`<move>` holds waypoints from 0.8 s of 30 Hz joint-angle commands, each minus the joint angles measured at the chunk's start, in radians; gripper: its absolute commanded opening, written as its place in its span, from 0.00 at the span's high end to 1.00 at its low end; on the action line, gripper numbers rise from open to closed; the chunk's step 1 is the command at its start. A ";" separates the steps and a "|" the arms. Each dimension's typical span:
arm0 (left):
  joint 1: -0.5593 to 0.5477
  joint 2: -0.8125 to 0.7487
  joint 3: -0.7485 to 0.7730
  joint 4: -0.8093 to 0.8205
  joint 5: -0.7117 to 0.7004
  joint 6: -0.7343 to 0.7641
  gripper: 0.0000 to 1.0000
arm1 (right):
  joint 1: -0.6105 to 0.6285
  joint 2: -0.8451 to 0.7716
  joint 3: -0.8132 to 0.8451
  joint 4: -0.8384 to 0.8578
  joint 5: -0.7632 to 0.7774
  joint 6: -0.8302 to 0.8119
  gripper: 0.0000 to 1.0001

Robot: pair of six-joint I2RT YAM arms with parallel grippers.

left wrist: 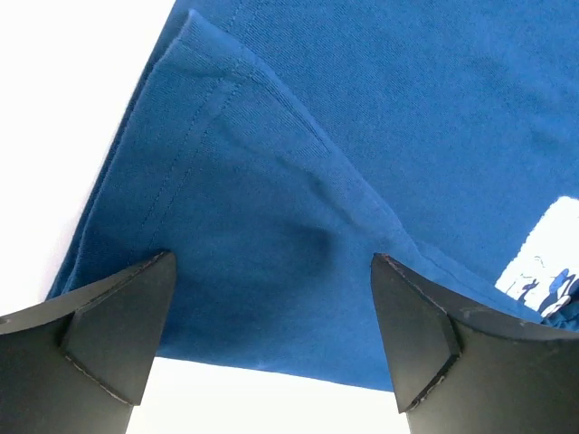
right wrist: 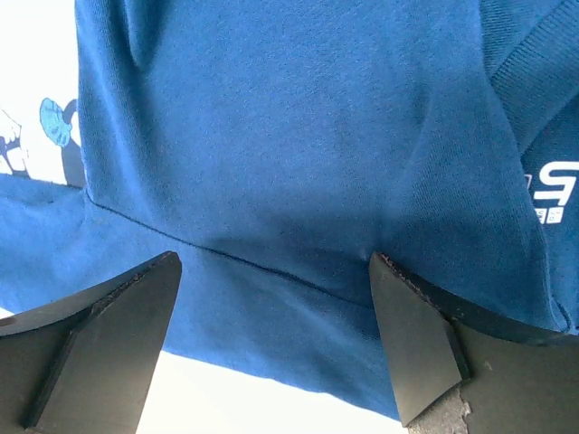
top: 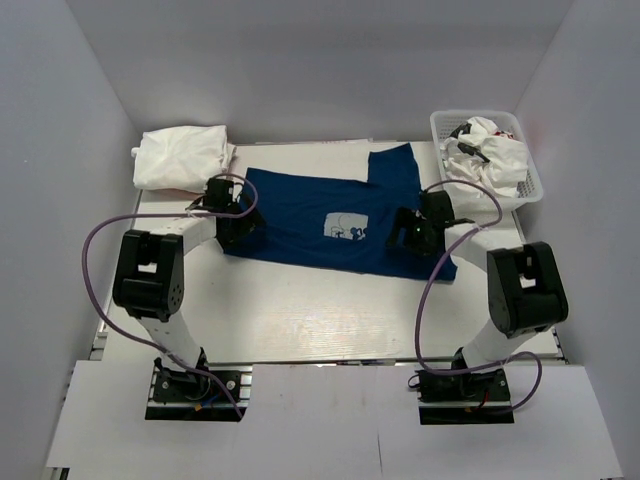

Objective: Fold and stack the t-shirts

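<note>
The left jaws and the right jaws both stand wide open, gripping nothing, low over the left and right ends of the navy t-shirt [top: 310, 210]. It lies partly folded in the middle of the table [top: 300, 320]. Farther back, a folded white t-shirt [top: 180, 157] sits at the far left corner, and crumpled white t-shirts [top: 490, 155] lie in the mesh basket [top: 528, 178] at far right.

From my screen I make out a white mesh basket [top: 480, 113] standing at the far right corner of the white table [top: 300, 310]. Pale grey walls [top: 320, 60] close it in on three sides. A white board [top: 330, 420] lies along the near edge.
</note>
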 commanded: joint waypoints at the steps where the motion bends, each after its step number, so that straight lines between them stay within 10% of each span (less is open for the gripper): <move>1: 0.005 -0.033 -0.111 -0.162 -0.010 -0.017 0.00 | 0.003 -0.071 -0.082 -0.072 -0.007 0.024 0.10; 16: -0.006 -0.683 -0.408 -0.538 -0.086 -0.139 0.00 | 0.058 -0.534 -0.351 -0.227 -0.088 0.007 0.10; 24: 0.007 -0.601 -0.103 -0.477 -0.196 -0.088 0.00 | 0.074 -0.436 -0.055 -0.174 0.005 -0.081 0.10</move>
